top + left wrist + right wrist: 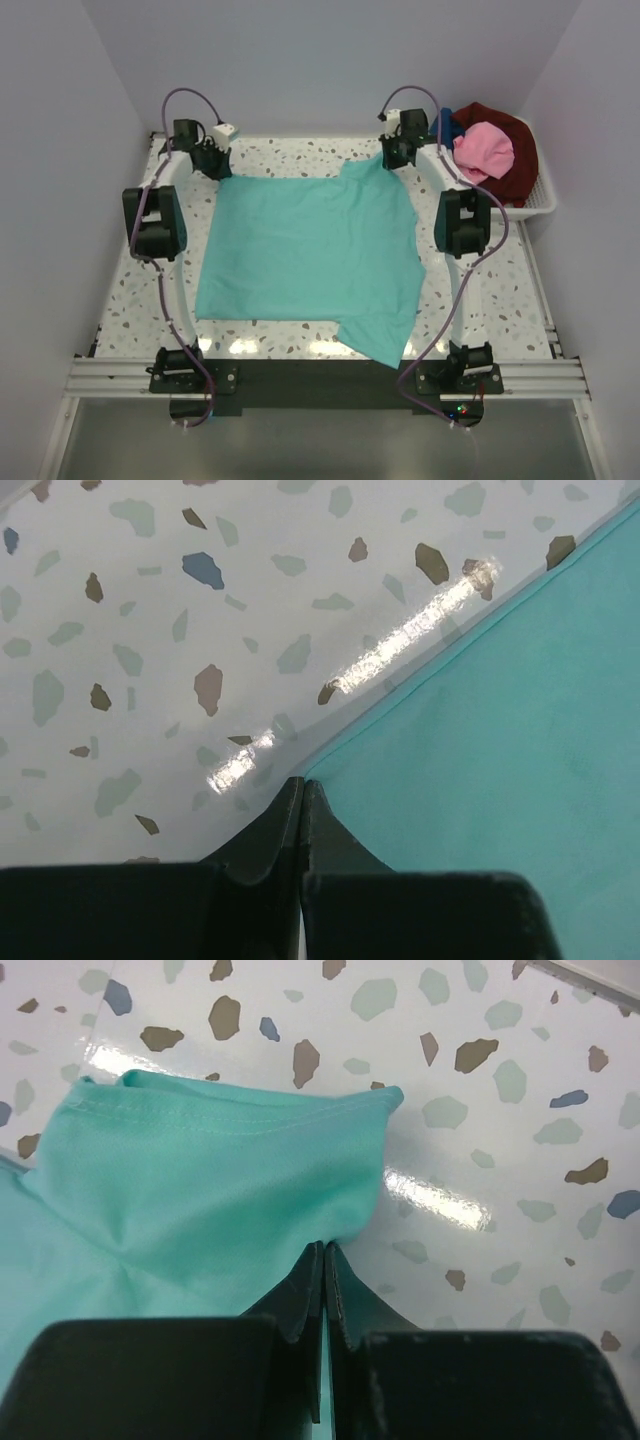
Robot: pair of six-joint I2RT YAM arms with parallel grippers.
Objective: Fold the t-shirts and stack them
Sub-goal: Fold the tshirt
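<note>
I see the teal t-shirt (pixel 305 255) spread on the tabletop (pixel 500 300). The left end effector (pixel 302 785) is pinched together at its far left corner. The right end effector (pixel 324 1250) is clamped on the bunched far sleeve. Beyond, a pink t-shirt (pixel 485 150) and a dark red t-shirt (pixel 518 170) sit in the basket (pixel 545 205).

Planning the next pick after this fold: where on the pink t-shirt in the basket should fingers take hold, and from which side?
Pinch the highest bunched fold of the pink t-shirt, coming straight down from above. It lies crumpled on top of the dark red t-shirt inside the white basket, whose walls would likely block a sideways approach.
</note>
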